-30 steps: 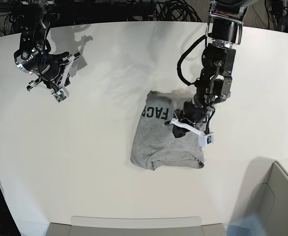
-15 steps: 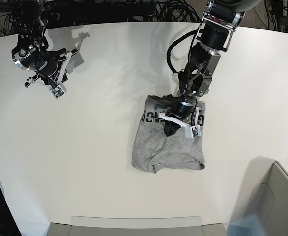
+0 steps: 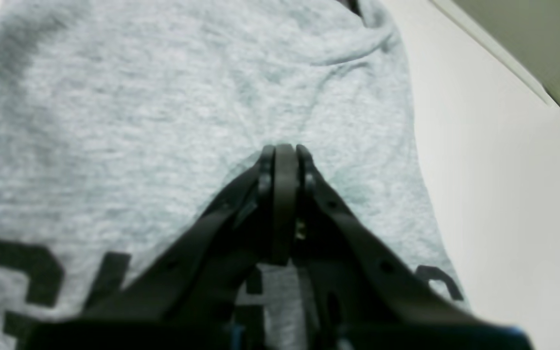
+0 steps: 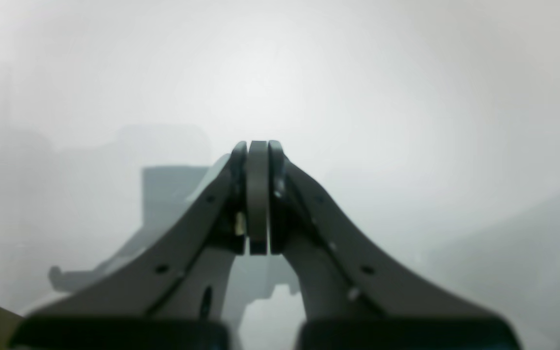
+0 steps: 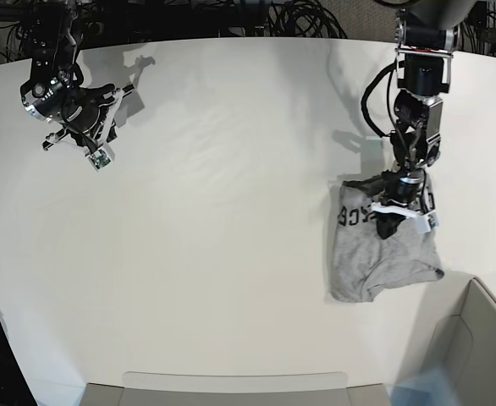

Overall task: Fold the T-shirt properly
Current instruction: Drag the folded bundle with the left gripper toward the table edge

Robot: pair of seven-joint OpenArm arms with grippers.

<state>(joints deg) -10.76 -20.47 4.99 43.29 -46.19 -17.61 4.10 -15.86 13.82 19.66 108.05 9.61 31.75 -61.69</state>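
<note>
The T-shirt point(image 5: 382, 258) lies folded into a compact grey bundle near the table's right side, with black lettering at its upper left. My left gripper point(image 5: 390, 227) is shut, its tips pressed down on the cloth just below the lettering. In the left wrist view the closed fingertips point(image 3: 284, 150) dent the grey T-shirt point(image 3: 139, 97), and creases run out from them. No cloth shows between the pads. My right gripper point(image 5: 112, 114) hangs shut over bare table at the far left. In the right wrist view the right gripper point(image 4: 258, 143) has its pads together and holds nothing.
A grey bin point(image 5: 476, 338) stands at the lower right, close to the shirt's bottom corner; its wall point(image 3: 528, 39) shows in the left wrist view. A flat grey tray edge point(image 5: 231, 385) lies along the front. Cables run behind the white table point(image 5: 231, 211).
The left gripper has swept to the right and the T-shirt has slid with it, from mid-table to near the right side. The right arm has barely moved.
</note>
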